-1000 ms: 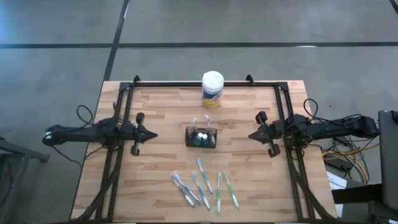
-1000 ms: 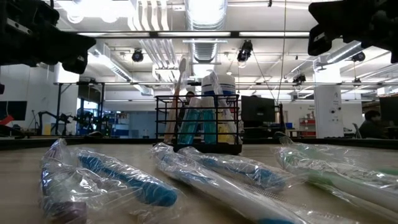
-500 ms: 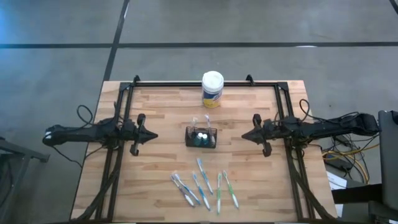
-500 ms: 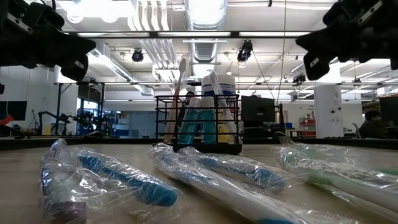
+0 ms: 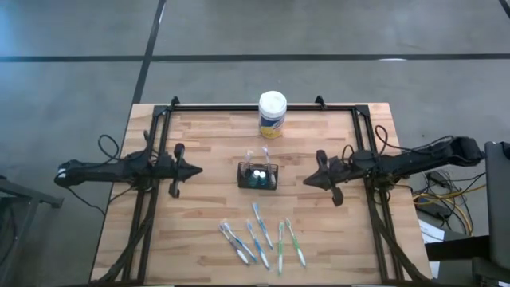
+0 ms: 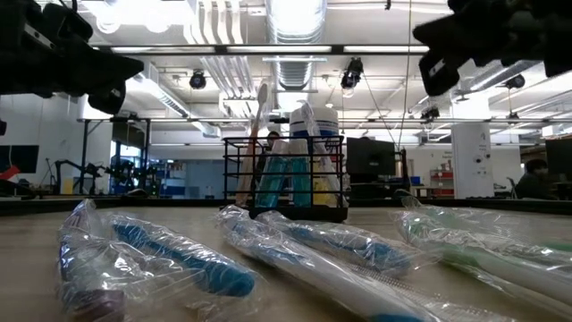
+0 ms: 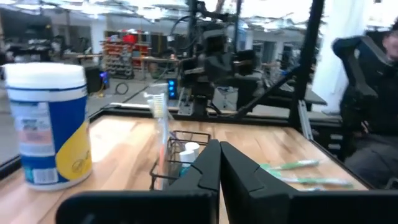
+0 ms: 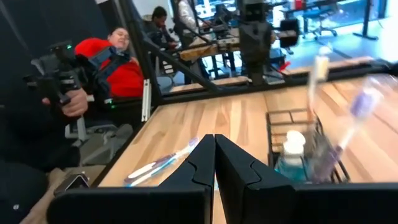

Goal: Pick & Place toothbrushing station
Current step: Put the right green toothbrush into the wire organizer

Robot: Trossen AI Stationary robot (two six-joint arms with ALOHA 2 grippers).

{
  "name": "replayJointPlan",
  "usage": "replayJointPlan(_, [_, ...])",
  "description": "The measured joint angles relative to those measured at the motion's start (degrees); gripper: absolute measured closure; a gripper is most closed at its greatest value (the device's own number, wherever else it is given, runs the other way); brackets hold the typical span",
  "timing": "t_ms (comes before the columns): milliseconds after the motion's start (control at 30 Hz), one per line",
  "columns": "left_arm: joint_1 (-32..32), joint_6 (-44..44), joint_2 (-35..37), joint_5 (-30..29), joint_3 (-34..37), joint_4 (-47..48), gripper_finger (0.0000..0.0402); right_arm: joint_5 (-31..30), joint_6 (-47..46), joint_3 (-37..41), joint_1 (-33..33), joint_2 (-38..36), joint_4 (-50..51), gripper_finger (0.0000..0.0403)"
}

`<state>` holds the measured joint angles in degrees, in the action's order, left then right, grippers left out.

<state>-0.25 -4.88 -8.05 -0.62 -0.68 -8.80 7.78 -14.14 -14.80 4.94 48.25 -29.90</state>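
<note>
The black wire-mesh caddy [image 5: 257,175] stands on its base at the table's middle. Two white-capped tubes [image 8: 292,152] and upright toothbrushes [image 7: 160,124] stand in it. Several plastic-wrapped toothbrushes [image 5: 263,241] lie flat on the table near its front edge. My left gripper [image 5: 195,170] hovers shut, level, left of the caddy, pointing at it. My right gripper [image 5: 307,180] hovers shut, level, right of the caddy, also pointing at it. Neither touches anything.
A white-lidded canister [image 5: 272,114] with a blue and yellow label stands at the table's far edge. Black frame rails [image 5: 159,151] run along both sides. Beyond the table a person in red [image 8: 118,68] holds a controller, and another sits in a chair [image 7: 373,112].
My right gripper has moved toward the table's left, closer to the caddy, rolling a little as it went. It has stayed shut. My left gripper has kept its place, and nothing on the table has moved.
</note>
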Motion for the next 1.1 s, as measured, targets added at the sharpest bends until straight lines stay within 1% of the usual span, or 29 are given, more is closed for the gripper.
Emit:
replayJointPlan(200, [0.0,-1.18,-0.07,-0.09,0.02,2.74,0.0385,-0.33,2.07,-7.54,2.09,2.51,7.97,0.0394])
replayJointPlan(367, [0.0,-2.22,-0.09,-0.07,0.0,3.47,0.0393,-0.65,2.12,-15.58,3.48,6.25,21.69,0.0394])
replayJointPlan(467, [0.0,-2.78,-0.09,-0.06,0.0,3.45,0.0395,-2.39,2.19,-19.75,4.13,8.92,30.22,0.0394])
replayJointPlan(533, [0.0,-2.8,-0.09,-0.06,0.01,3.48,0.0394,-3.32,2.41,-21.53,4.45,10.59,33.64,0.0394])
replayJointPlan(833, [0.0,-2.72,-0.11,-0.09,0.02,3.56,0.0395,-3.45,4.1,-23.13,6.31,15.58,34.68,0.0394])
replayJointPlan(1100, [-0.01,-2.75,-0.11,-0.09,0.01,3.45,0.0393,-3.42,3.92,-23.04,7.98,16.34,33.71,0.0394])
